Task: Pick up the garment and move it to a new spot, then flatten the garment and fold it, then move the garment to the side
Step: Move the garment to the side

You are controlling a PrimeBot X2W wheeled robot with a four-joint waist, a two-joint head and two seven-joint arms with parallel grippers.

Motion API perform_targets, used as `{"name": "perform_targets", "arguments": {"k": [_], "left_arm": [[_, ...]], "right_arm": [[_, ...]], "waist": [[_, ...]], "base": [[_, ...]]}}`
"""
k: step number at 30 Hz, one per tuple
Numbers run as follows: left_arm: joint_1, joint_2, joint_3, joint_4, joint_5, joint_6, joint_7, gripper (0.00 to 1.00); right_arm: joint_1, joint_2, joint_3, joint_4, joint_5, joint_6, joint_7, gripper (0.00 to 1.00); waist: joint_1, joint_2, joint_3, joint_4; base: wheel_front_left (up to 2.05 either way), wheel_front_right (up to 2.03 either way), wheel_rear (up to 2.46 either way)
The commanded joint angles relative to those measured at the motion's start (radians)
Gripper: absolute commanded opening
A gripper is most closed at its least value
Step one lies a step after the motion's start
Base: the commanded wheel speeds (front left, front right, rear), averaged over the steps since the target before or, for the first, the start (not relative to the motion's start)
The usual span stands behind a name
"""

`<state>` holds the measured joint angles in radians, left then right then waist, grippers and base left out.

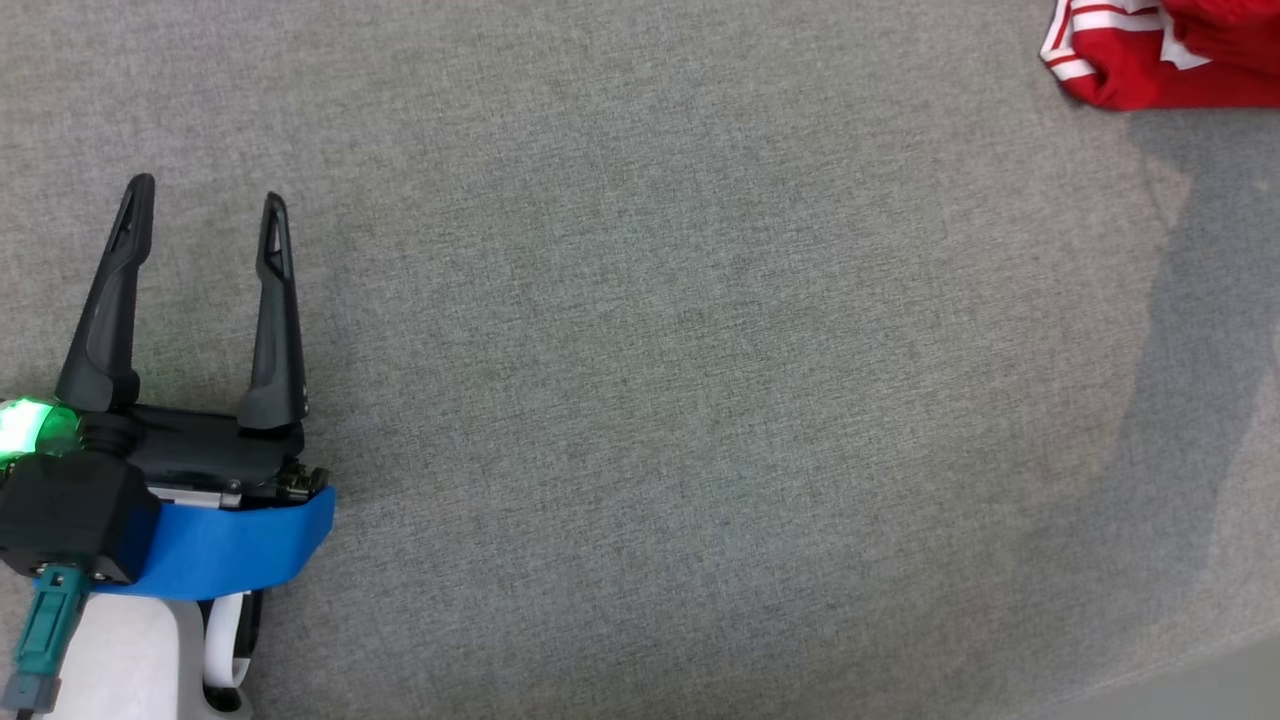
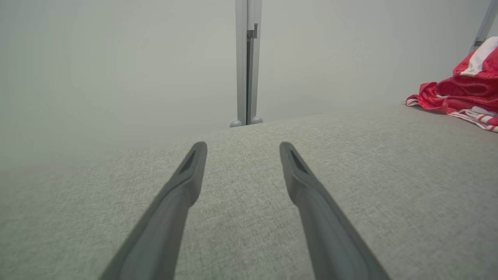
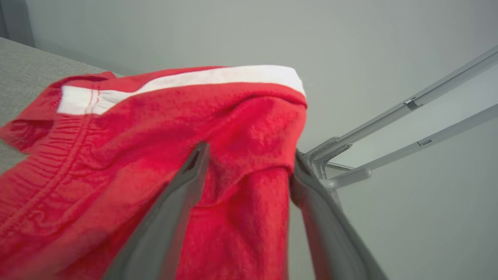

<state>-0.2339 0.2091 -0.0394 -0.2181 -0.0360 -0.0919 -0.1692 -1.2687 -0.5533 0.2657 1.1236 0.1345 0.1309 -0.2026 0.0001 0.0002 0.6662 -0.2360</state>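
Item: red garment (image 1: 1160, 60), white trim, bunched at far right of grey worktop (image 1: 700, 400); not yet flattened.
Right hand (image 3: 248, 152): fingers spread wide astride a raised fold, nothing pinched; probably placement at the new spot.
Left hand (image 1: 206, 195): open, empty, parked well apart, likely kept clear until flattening.

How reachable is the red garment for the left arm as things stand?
Probably yes, though only with a long sweep. In the head view the left gripper sits open at the lower left of the grey surface, the red garment lies at the upper right, and nothing stands between them.
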Motion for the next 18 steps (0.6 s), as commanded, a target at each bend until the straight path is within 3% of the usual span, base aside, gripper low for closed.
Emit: {"name": "perform_targets", "arguments": {"k": [1, 7, 11, 18], "left_arm": [[-0.019, 0.004, 0.006, -0.005, -0.004, 0.004, -0.003, 1.00], [-0.011, 0.007, 0.011, 0.006, -0.011, 0.014, -0.010, 1.00], [-0.003, 0.000, 0.008, 0.031, -0.020, 0.019, -0.024, 1.00], [0.039, -0.018, 0.014, 0.100, -0.044, 0.035, -0.058, 1.00]], "right_arm": [[-0.030, -0.006, -0.023, 0.023, -0.034, 0.000, -0.016, 1.00], [-0.046, 0.015, -0.119, 0.054, -0.122, 0.000, -0.049, 1.00], [-0.003, 0.047, -0.168, 0.012, -0.153, 0.000, -0.062, 1.00], [0.177, 0.152, -0.216, -0.270, -0.139, 0.000, -0.062, 1.00]], "waist": [[-0.0001, -0.0002, 0.005, 0.001], [-0.0001, -0.0002, -0.005, 0.007], [-0.0001, -0.0002, -0.048, 0.018], [-0.0001, -0.0002, -0.178, 0.050]], "base": [[0.00, 0.00, 0.00], [0.00, 0.00, 0.00], [0.00, 0.00, 0.00], [0.00, 0.00, 0.00]]}}
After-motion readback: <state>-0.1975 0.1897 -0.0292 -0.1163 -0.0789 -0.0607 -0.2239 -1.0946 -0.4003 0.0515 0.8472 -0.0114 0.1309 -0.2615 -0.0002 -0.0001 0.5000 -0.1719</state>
